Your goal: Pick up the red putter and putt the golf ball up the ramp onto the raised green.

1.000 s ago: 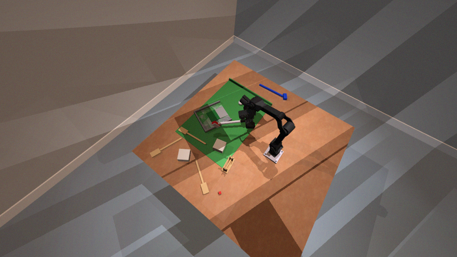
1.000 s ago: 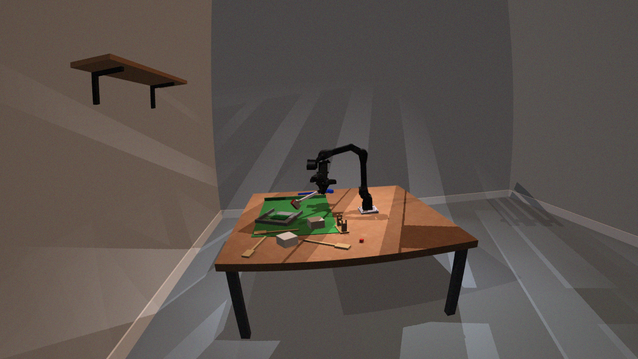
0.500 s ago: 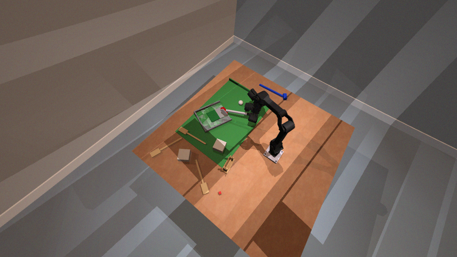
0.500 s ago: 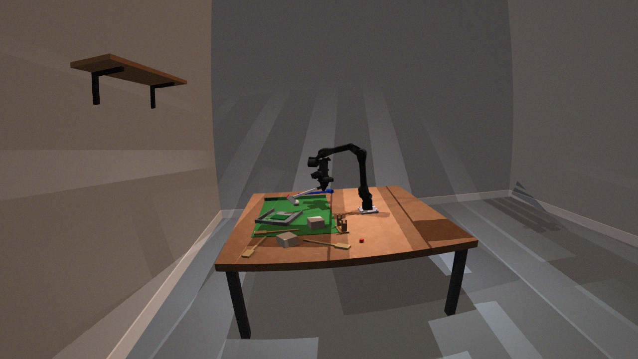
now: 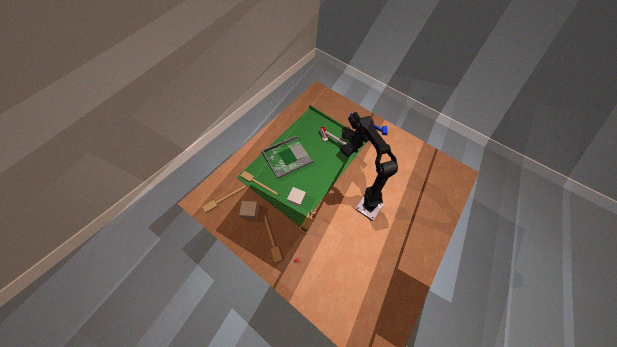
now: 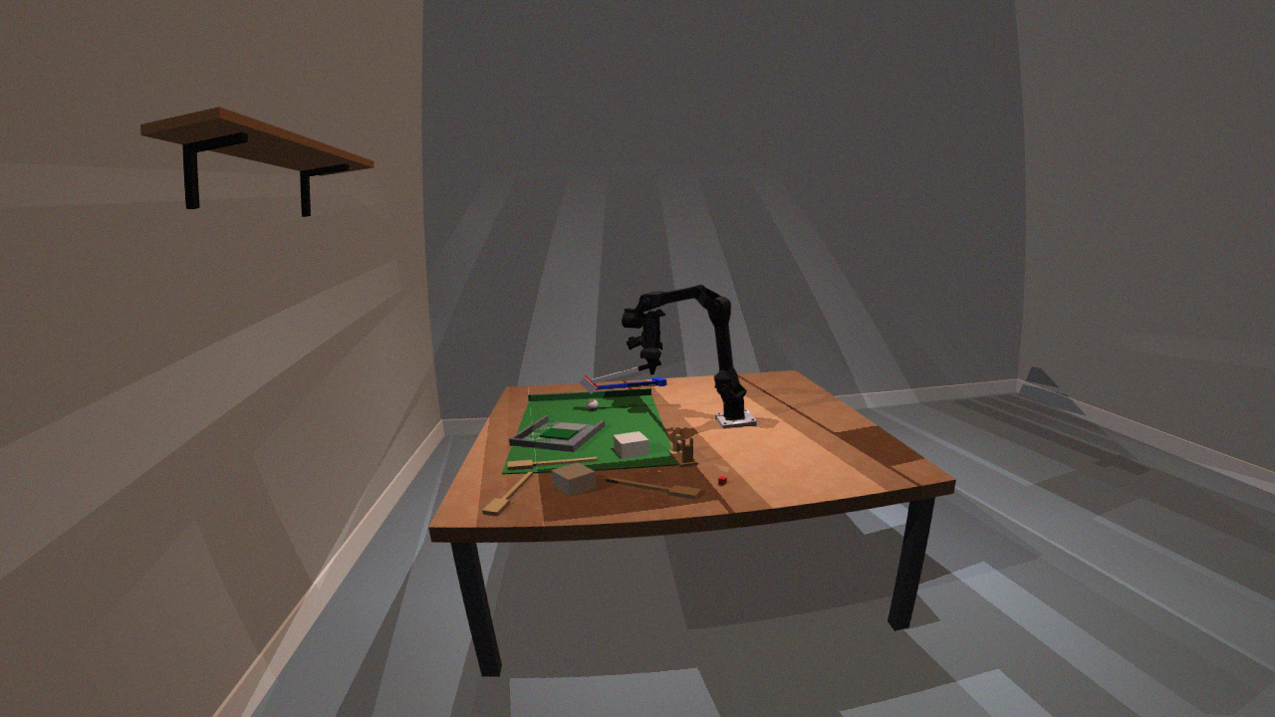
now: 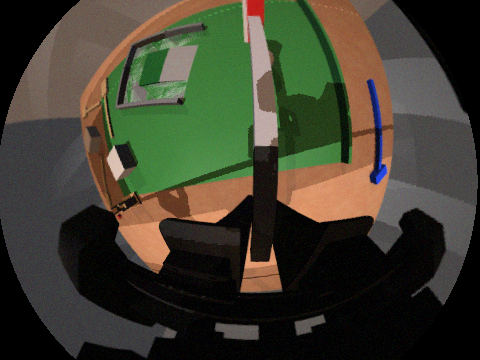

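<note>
My gripper (image 5: 346,144) (image 6: 648,363) (image 7: 258,199) is shut on the grip of the red putter (image 5: 333,136) (image 6: 615,373) (image 7: 263,100). It holds the putter above the far end of the green mat (image 5: 319,172) (image 6: 624,414) (image 7: 200,134). The grey shaft runs away from the fingers, with the red head (image 5: 322,129) (image 6: 588,379) (image 7: 255,7) at its far end. The white golf ball (image 5: 324,139) (image 6: 593,403) lies on the mat close below the head. I cannot make it out in the wrist view. The raised green (image 5: 287,156) (image 6: 558,433) (image 7: 160,68), with its grey ramp and frame, stands mid-mat.
A blue putter (image 5: 382,128) (image 6: 639,383) (image 7: 375,120) lies on the table (image 5: 409,206) behind the mat's far rail. Three wooden putters (image 5: 259,183) (image 5: 224,199) (image 5: 271,241), two pale blocks (image 5: 296,196) (image 5: 248,209), a wooden rack (image 5: 307,222) and a small red cube (image 5: 296,260) lie at the near end.
</note>
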Robot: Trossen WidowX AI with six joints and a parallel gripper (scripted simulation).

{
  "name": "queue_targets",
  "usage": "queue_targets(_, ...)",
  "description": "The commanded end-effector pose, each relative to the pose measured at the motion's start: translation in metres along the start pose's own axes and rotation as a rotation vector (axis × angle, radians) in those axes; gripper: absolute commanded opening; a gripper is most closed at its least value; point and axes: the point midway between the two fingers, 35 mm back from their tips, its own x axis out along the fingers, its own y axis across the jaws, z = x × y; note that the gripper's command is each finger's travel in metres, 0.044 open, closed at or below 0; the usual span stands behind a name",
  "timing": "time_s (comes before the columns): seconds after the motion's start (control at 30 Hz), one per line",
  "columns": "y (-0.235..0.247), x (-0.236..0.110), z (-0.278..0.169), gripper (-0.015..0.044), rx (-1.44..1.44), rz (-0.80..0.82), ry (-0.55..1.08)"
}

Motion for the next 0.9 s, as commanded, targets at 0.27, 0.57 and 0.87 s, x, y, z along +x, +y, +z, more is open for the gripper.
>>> queue_targets(0.27, -0.032, -0.005, -0.010, 0.0000, 0.219, -0.023, 0.008)
queue_targets(0.57, -0.032, 0.014, -0.009, 0.0000, 0.219, -0.023, 0.008)
queue_targets(0.87, -0.032, 0.035, -0.010, 0.0000, 0.219, -0.022, 0.008)
